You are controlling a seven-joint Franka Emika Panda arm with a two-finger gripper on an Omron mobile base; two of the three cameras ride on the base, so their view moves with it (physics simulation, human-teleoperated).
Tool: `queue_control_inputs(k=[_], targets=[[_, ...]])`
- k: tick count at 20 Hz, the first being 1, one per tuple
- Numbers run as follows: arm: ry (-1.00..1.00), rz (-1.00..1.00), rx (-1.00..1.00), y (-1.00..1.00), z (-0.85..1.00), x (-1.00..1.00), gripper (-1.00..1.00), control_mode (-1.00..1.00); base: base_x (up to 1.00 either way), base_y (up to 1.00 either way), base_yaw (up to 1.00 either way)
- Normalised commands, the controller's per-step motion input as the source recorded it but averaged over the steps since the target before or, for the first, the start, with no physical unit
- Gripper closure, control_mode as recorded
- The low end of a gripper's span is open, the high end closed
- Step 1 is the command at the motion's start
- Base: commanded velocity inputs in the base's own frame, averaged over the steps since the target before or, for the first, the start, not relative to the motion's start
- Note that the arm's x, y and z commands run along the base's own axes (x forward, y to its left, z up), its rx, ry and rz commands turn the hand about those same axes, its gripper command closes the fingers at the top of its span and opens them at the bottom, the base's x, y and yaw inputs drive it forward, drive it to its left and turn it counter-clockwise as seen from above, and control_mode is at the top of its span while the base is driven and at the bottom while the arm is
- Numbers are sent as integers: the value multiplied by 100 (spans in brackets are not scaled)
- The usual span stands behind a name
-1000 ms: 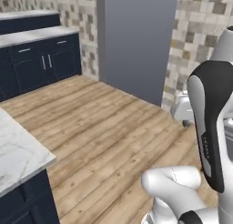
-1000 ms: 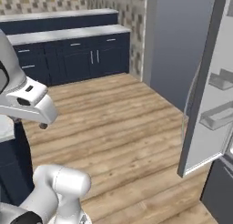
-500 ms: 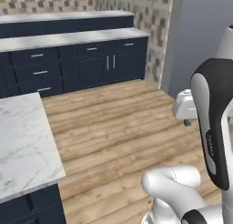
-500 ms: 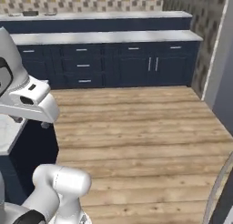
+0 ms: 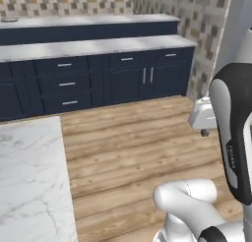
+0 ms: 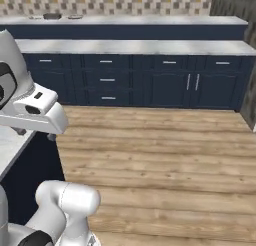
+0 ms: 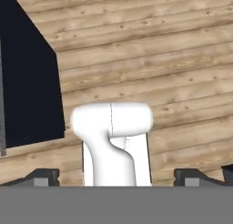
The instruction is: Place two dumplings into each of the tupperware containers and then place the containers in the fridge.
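Observation:
My gripper (image 7: 117, 176) is open, its two dark fingertips (image 7: 43, 175) set wide apart with nothing between them, and it looks down at the wood floor. The white hand (image 5: 202, 115) hangs above the floor to the right of the marble island and also shows in the right base view (image 6: 34, 113). A strip of the grey wall panel stands at the upper right edge of the left base view. The dumplings and the tupperware containers are out of view.
A white marble island counter (image 5: 29, 182) with a dark blue side (image 7: 27, 82) lies at the left. Dark blue cabinets (image 6: 130, 80) under a pale counter run along the far tiled wall. Open wood floor (image 6: 160, 160) lies between them.
The whole picture has swung, so the base has turned. The fridge slid off to the right, and the cabinets and island came into view. The gripper stays open.

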Motion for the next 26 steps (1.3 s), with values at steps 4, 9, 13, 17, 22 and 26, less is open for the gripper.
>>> queue_control_inputs(k=[4, 9, 13, 17, 22, 26], targets=[[0, 0, 0, 0, 0, 0, -100, 100, 100, -49, 14], [0, 0, 0, 0, 0, 0, -100, 100, 100, -38, 19], [0, 0, 0, 0, 0, 0, -100, 100, 100, -28, 24], [0, 0, 0, 0, 0, 0, -100, 100, 100, -25, 43], [0, 0, 0, 0, 0, 0, -100, 100, 100, -39, 47], [0, 0, 0, 0, 0, 0, -100, 100, 99, -35, 36]])
